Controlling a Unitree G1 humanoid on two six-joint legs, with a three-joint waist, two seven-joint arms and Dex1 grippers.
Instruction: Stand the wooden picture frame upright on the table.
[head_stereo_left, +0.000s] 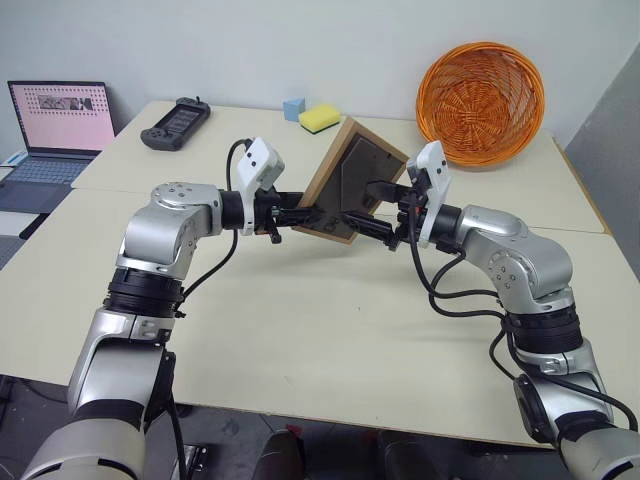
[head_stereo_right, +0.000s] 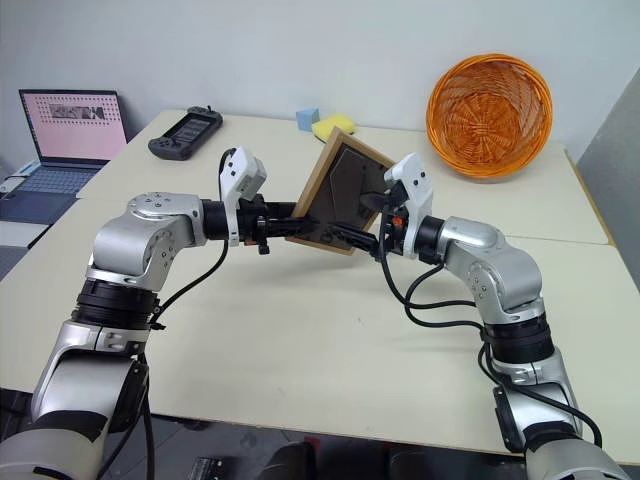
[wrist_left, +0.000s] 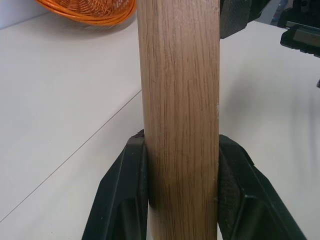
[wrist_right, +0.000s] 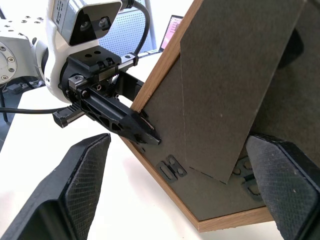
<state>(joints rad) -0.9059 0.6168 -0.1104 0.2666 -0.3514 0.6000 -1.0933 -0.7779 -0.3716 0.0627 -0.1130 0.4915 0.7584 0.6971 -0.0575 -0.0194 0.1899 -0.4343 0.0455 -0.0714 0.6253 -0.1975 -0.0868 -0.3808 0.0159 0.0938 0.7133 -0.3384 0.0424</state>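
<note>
- An open laptop (head_stereo_left: 60, 125) with a pale pink screen sits at the far left, on a separate surface beside the desk.
- A flat black handheld controller (head_stereo_left: 175, 124) lies on the large, smooth, pale cream desk (head_stereo_left: 300, 330), near its far left corner; a thin seam crosses the desktop.
- The left hand (head_stereo_left: 290, 217) pinches the left edge of the small rectangular light-wood picture frame (head_stereo_left: 352, 182); in the left wrist view both black cross-hatched fingers (wrist_left: 122, 195) press flat against the grained wood.
- The frame hangs tilted in the air above the middle of the desk, its dark grey matte back panel with a fold-out stand facing the robot.
- A small pale blue cube (head_stereo_left: 293, 108) and a yellow sponge (head_stereo_left: 320, 119) lie just behind the frame, side by side.
- The right hand (head_stereo_left: 385, 212) is spread wide at the frame's back, its textured fingers on either side of the stand, gripping nothing.
- A round orange woven wicker basket (head_stereo_left: 481, 101) stands tipped on its side at the far right, its hollow empty.
</note>
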